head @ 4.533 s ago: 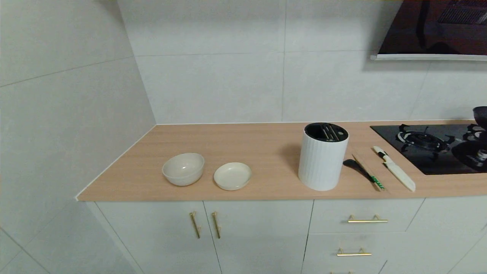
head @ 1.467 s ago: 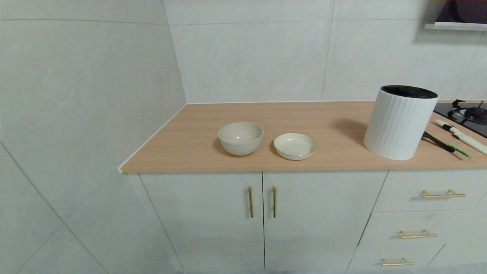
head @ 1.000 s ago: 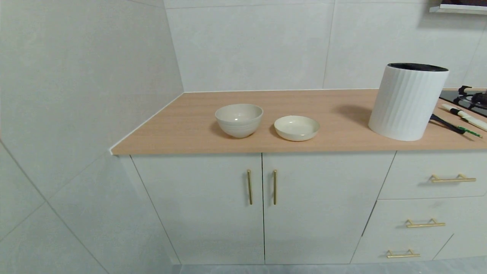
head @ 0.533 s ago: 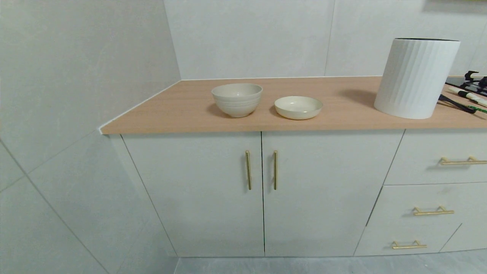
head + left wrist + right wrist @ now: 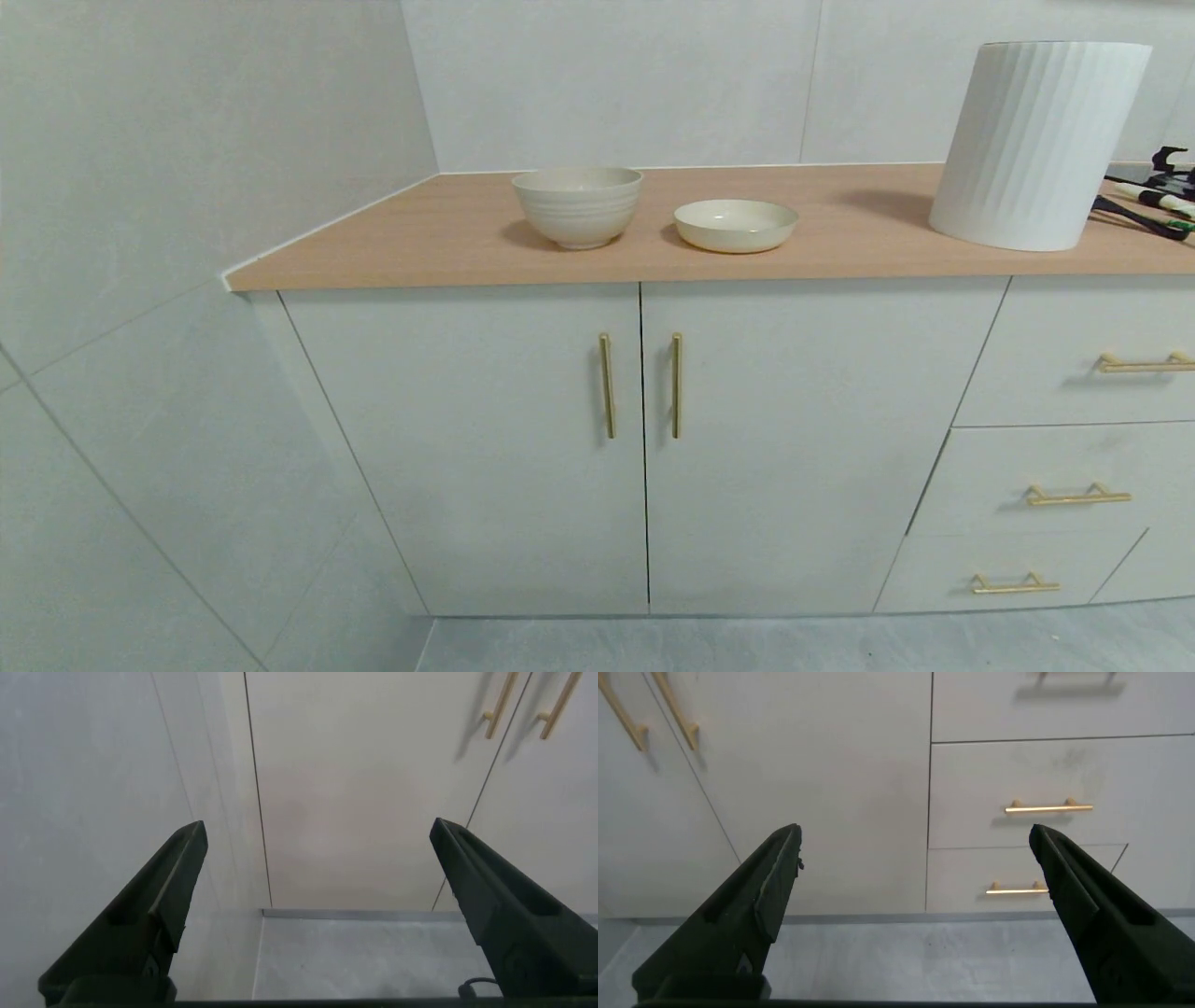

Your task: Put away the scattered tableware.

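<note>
A cream bowl (image 5: 578,205) and a shallow cream dish (image 5: 736,225) sit side by side on the wooden counter (image 5: 420,247), above the double cabinet doors (image 5: 640,439). A tall white ribbed holder (image 5: 1038,145) stands to the right, with a black-handled utensil (image 5: 1141,218) and a white-handled knife (image 5: 1158,198) lying beyond it. My left gripper (image 5: 318,849) hangs open low before the cabinet near the floor. My right gripper (image 5: 915,849) is open too, low in front of the drawers (image 5: 1046,803).
The counter ends at a tiled wall (image 5: 187,140) on the left. Gold handles (image 5: 641,385) mark the two cabinet doors; three drawers (image 5: 1074,411) with gold handles (image 5: 1074,495) are to the right. A stove burner (image 5: 1172,163) sits at the far right. Grey floor (image 5: 747,644) lies below.
The head camera has dropped lower and shifted left, so the counter sits higher in view and the cabinet doors and floor have come in. The tableware itself has not moved.
</note>
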